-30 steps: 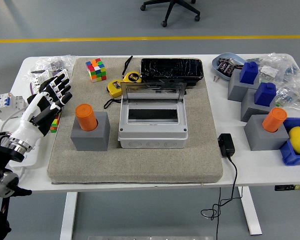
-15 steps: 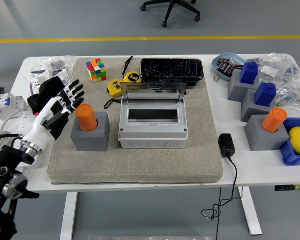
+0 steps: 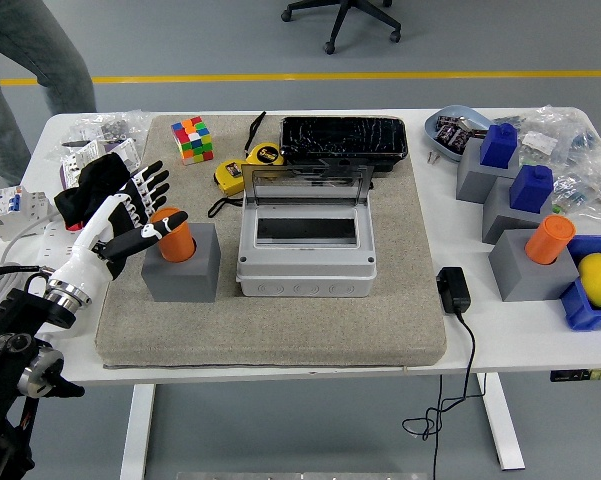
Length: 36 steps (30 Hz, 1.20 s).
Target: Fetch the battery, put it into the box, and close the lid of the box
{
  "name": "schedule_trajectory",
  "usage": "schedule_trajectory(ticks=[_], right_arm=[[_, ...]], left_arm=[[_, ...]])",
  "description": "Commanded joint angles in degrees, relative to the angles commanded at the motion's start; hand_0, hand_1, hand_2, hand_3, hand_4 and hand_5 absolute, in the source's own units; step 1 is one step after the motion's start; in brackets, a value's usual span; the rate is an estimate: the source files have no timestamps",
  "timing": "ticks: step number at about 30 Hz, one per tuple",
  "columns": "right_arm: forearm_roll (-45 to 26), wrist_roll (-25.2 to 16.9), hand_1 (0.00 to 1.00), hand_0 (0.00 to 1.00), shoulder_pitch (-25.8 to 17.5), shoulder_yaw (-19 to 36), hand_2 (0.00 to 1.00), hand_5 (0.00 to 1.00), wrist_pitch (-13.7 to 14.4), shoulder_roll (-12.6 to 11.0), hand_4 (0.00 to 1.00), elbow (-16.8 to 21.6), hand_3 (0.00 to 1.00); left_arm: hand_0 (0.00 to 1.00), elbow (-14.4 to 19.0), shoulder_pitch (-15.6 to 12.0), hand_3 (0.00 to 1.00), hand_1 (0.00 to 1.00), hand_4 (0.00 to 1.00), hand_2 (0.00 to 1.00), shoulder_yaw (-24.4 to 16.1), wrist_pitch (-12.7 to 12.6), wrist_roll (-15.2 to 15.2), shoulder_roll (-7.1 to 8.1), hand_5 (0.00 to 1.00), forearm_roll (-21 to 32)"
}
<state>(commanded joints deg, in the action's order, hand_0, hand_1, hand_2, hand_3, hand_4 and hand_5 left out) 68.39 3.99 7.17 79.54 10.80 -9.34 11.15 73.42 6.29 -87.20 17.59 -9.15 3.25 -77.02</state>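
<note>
- Orange and cylindrical, the battery [image 3: 173,234] stands upright in the socket of a grey block [image 3: 182,264] at about nine o'clock on the felt mat [image 3: 270,330]; seen from the head camera, the left hand [image 3: 118,222] has swung in from the table's left margin over the last second, and now its thumb reaches across the battery's top, the other fingers still clear of it.
- Its fingers are spread and not yet curling; I judge the hand still reaching and the grasp not begun, so the fetch step is in progress and nothing has been lifted.
- Grey moulded plastic, the box [image 3: 306,243] sits at the mat's centre, just right of the block; its clear hinged lid [image 3: 306,183] stands raised at twelve o'clock, leaving the dark opening free to receive the battery.
- Smooth and rigid, the battery looks likely to slide out of its socket easily; the mat's coarse nap should keep the block from skidding.
- At eleven o'clock a person's legs [image 3: 30,60] have come into view beyond the table; no right arm shows.
- A second orange cylinder [image 3: 549,239] sits in another block at three o'clock, well apart.
</note>
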Motion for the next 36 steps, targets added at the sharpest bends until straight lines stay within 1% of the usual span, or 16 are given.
schedule_trajectory(ticks=[3, 4, 6, 9, 10, 13, 16, 18, 28, 29, 31, 34, 35, 36], right_arm=[[0.2, 0.3, 0.998, 0.998, 0.0, 0.1, 0.936, 0.998, -0.1, 0.0, 0.998, 0.0, 0.894], [0.2, 0.3, 0.998, 0.998, 0.0, 0.1, 0.929, 0.998, -0.1, 0.0, 0.998, 0.0, 0.876], [0.2, 0.4, 0.998, 0.998, 0.0, 0.1, 0.929, 0.998, -0.1, 0.0, 0.998, 0.0, 0.876], [-0.2, 0.5, 0.998, 0.998, 0.0, -0.3, 0.929, 0.998, 0.0, 0.0, 0.998, 0.1, 0.876], [-0.2, 0.7, 0.998, 0.998, 0.0, -0.4, 0.925, 0.998, 0.0, 0.0, 0.998, 0.1, 0.868], [-0.2, 0.9, 0.998, 0.998, 0.0, -0.5, 0.925, 0.998, 0.0, 0.0, 0.998, 0.1, 0.868], [-0.3, 1.0, 0.998, 0.998, 0.1, -0.7, 0.920, 0.998, 0.0, 0.0, 0.998, 0.1, 0.864], [-0.3, 1.0, 0.998, 0.998, 0.1, -0.7, 0.920, 0.998, 0.0, 0.0, 0.998, 0.1, 0.864], [-0.3, 1.0, 0.998, 0.998, 0.0, -0.6, 0.918, 0.998, 0.0, -0.1, 0.998, 0.0, 0.864], [-0.3, 1.0, 0.998, 0.998, 0.0, -0.7, 0.916, 0.998, 0.0, -0.1, 0.998, 0.1, 0.863], [-0.3, 1.0, 0.998, 0.998, 0.0, -0.7, 0.916, 0.998, 0.1, -0.1, 0.998, 0.1, 0.863], [-0.5, 1.1, 0.998, 0.998, 0.1, -0.9, 0.916, 0.998, 0.1, -0.2, 0.998, 0.1, 0.863], [-0.7, 1.1, 0.998, 0.998, 0.1, -1.1, 0.913, 0.998, 0.0, -0.2, 0.998, 0.1, 0.862], [-0.8, 1.1, 0.998, 0.998, 0.1, -1.2, 0.913, 0.998, 0.0, -0.3, 0.998, 0.1, 0.862]], left_arm=[[0.998, 0.9, 0.1, 0.998, 0.998, 0.998, 0.998, 1.2, 0.0, 0.0, 0.37, 0.111, -1.2], [0.997, 1.1, 0.2, 0.998, 0.998, 0.998, 0.998, 1.6, -0.2, -0.1, 0.39, 0.073, -1.4], [0.997, 1.0, 0.2, 0.998, 0.998, 0.998, 0.998, 1.8, -0.6, -0.2, 0.20, 0.073, -1.4], [0.997, 0.6, 0.3, 0.998, 0.998, 0.998, 0.998, 2.5, -1.3, -0.4, 0.15, 0.073, -1.2], [0.998, 0.1, 0.3, 0.998, 0.998, 0.998, 0.998, 3.1, -1.6, -0.6, 0.16, 0.053, -1.1], [0.998, -0.7, 0.6, 0.998, 0.998, 0.998, 0.998, 4.2, -2.3, -1.0, 0.04, 0.053, -2.1], [0.998, -2.1, 1.3, 0.998, 0.998, 0.998, 0.998, 3.9, -3.0, -1.5, -0.44, 0.044, -3.3], [0.998, -2.5, 1.5, 0.998, 0.998, 0.998, 0.998, 3.6, -3.4, -1.7, -0.50, 0.044, -3.5], [0.985, -3.3, 1.3, 0.986, 0.998, 0.998, 0.998, 4.1, -5.2, -2.1, -0.66, 0.051, -3.0], [0.948, -3.3, 1.3, 0.945, 0.978, 0.998, 0.978, 4.2, -5.4, -2.1, -0.66, 0.051, -2.9], [0.948, -3.4, 1.3, 0.945, 0.978, 0.998, 0.978, 4.4, -5.9, -2.3, -0.64, 0.051, -2.0], [0.948, -4.0, 1.5, 0.945, 0.978, 0.998, 0.978, 5.3, -7.4, -2.8, -0.58, 0.051, -0.1], [0.858, -4.1, 1.5, 0.872, 0.918, 0.998, 0.897, 5.6, -7.9, -3.0, -0.55, 0.037, 0.3], [0.858, -4.2, 1.6, 0.872, 0.918, 0.998, 0.897, 5.8, -8.2, -3.1, -0.53, 0.037, 0.6]])
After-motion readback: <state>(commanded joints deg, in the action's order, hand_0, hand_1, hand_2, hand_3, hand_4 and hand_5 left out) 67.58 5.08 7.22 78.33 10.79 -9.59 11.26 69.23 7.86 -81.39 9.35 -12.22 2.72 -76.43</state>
